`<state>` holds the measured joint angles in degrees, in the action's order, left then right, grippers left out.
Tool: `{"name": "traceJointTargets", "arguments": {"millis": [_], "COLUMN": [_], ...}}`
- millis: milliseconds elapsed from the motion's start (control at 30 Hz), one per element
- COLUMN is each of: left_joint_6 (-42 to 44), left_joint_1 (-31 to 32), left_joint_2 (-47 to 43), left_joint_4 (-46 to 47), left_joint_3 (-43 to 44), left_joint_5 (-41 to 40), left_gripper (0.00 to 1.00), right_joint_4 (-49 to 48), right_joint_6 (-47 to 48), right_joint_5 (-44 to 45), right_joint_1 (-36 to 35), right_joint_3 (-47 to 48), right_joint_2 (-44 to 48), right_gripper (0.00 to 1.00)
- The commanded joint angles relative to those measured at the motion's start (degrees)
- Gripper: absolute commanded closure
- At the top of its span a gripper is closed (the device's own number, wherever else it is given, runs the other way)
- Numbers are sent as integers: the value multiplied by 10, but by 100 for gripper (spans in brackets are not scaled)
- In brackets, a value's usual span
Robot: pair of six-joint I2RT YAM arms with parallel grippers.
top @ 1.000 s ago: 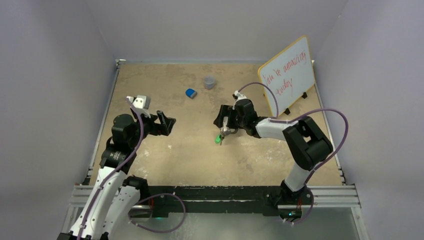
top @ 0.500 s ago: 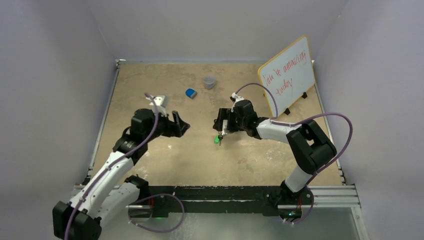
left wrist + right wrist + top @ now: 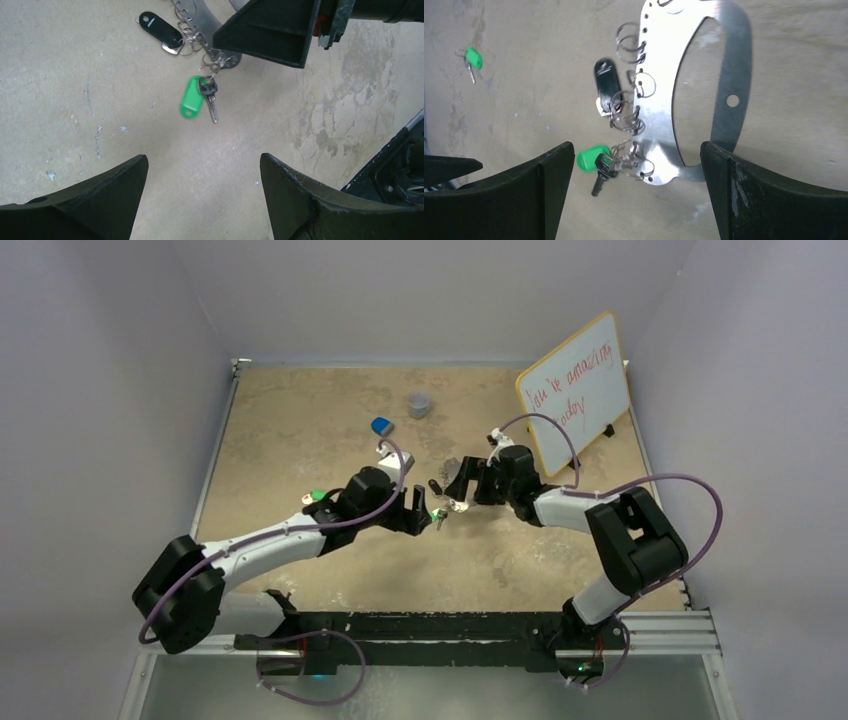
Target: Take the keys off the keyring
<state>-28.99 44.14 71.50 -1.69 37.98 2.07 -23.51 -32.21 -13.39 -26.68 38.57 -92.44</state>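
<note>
The keyring (image 3: 656,100) is a flat silver metal loop plate with several small wire rings and a black tag (image 3: 606,82), lying on the table. One silver key with a green tag (image 3: 593,156) hangs on its lowest ring. My right gripper (image 3: 636,146) is open, its jaws wide to either side of the plate's near end. My left gripper (image 3: 202,160) is open and empty, just short of the green-tagged key (image 3: 191,96). A second green-tagged key (image 3: 318,495) lies loose on the table to the left.
A blue lump (image 3: 381,425) and a grey cup (image 3: 419,404) sit at the back of the table. A whiteboard (image 3: 575,390) leans at the back right. The two grippers face each other closely at the table's middle (image 3: 440,502).
My left arm has swung from the left side to the centre, up to the keys. My right gripper has shifted a little to the right. The loose green key now shows at the left.
</note>
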Motion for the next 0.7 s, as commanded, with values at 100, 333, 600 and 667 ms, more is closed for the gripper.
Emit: {"name": "traceJointTargets", "arguments": {"millis": [100, 333, 600, 667], "left_joint_6": [-6, 16, 93, 103], "left_joint_1": [37, 45, 47, 47], "left_joint_2": [73, 145, 218, 242], "left_joint_4": [59, 72, 128, 140], "left_joint_3": [44, 74, 120, 134], "left_joint_5": [-59, -78, -43, -34], "left_gripper": [20, 22, 36, 45], "right_joint_4": [40, 36, 52, 57], "right_joint_6": [31, 37, 6, -4], "right_joint_5": [19, 10, 31, 56], "right_joint_1": [38, 36, 37, 37], "right_joint_3": [-44, -50, -66, -69], "right_joint_2": [38, 93, 125, 139], "right_gripper": [1, 1, 1, 1]}}
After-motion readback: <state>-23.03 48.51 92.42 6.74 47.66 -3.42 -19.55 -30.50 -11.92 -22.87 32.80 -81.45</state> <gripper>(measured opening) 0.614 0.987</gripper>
